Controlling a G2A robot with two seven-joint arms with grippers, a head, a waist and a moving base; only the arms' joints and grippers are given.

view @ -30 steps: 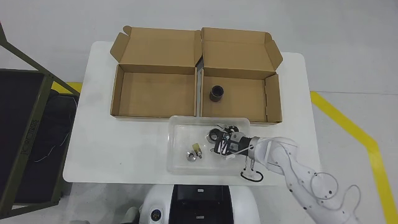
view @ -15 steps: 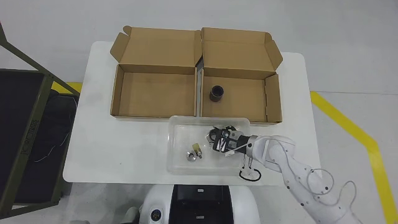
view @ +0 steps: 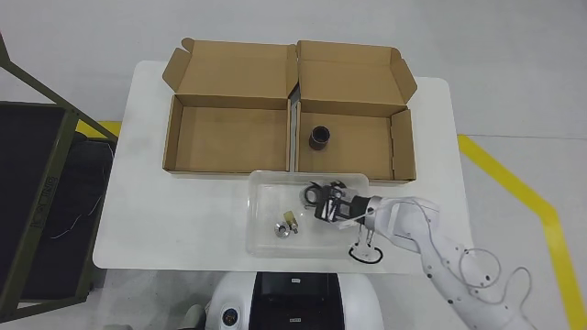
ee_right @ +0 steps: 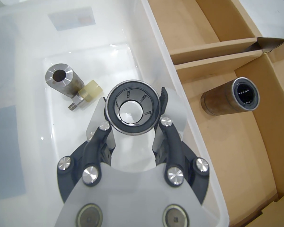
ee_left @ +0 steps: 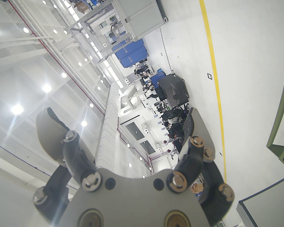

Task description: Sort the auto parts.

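Observation:
My right gripper [ee_right: 132,109] is shut on a dark linear bearing [ee_right: 133,106], held above the floor of the clear plastic bin [ee_right: 177,95]. In the top view that gripper [view: 326,204] hangs over the bin [view: 261,238], right of middle. A steel cylinder with a cream-coloured fitting [ee_right: 68,85] lies in the bin to the left of the held bearing, seen from above as a small part [view: 286,226]. A second bearing [view: 318,137] stands upright in the right cardboard box [view: 399,147]. My left gripper [ee_left: 118,124] is open, with the room behind it.
Two open cardboard boxes stand side by side behind the bin; the left box [view: 174,137] holds nothing. A black loop hangs from the right arm by the bin's front right corner. A dark cart [view: 37,202] stands left of the table.
The right gripper has shifted slightly toward the boxes with the bearing in it, and the bearing now stands a little higher in the bin.

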